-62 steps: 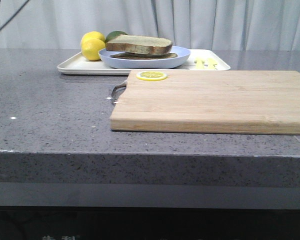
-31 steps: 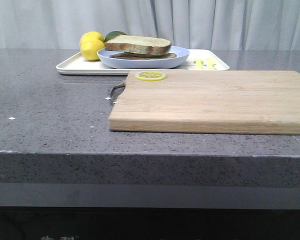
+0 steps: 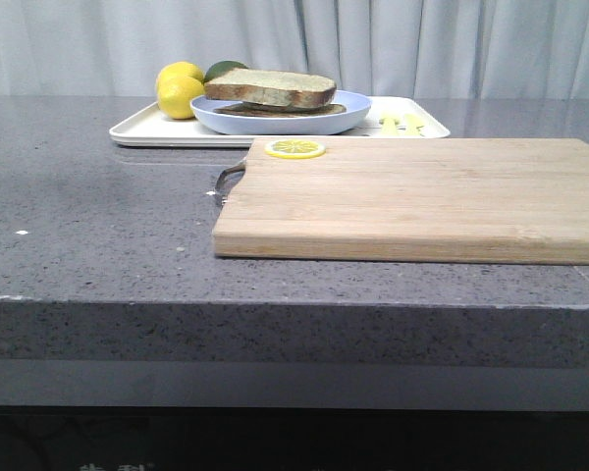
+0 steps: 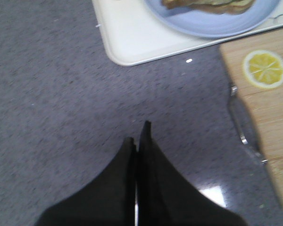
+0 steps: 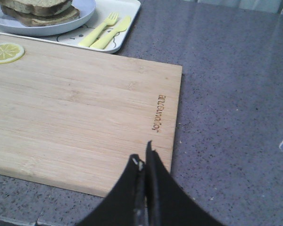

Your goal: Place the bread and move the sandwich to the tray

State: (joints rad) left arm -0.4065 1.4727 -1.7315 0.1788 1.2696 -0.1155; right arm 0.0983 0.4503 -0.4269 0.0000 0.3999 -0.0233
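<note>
The sandwich (image 3: 271, 90), with the thick pale bread slice on top, lies on the round light-blue plate (image 3: 353, 106), which stands in the white tray (image 3: 137, 128) at the back of the counter. It also shows in the right wrist view (image 5: 37, 9) and partly in the left wrist view (image 4: 207, 4). The egg is hidden. My left gripper (image 4: 137, 134) is shut and empty over the bare grey counter, short of the tray (image 4: 132, 37). My right gripper (image 5: 142, 155) is shut and empty over the near right corner of the cutting board (image 5: 75, 108). Neither gripper shows in the front view.
A wooden cutting board (image 3: 422, 196) with a metal handle (image 3: 231, 179) lies in front of the tray, a lemon slice (image 3: 295, 148) on its far left corner. Two lemons (image 3: 180, 90) and a green fruit (image 3: 226, 69) sit in the tray's left end. A yellow fork and knife (image 5: 104, 30) lie at its right end.
The front view has shifted very slightly; the tray, plate and board sit a few pixels further left than one second ago. The thin dark shape at the upper left is gone from view.
</note>
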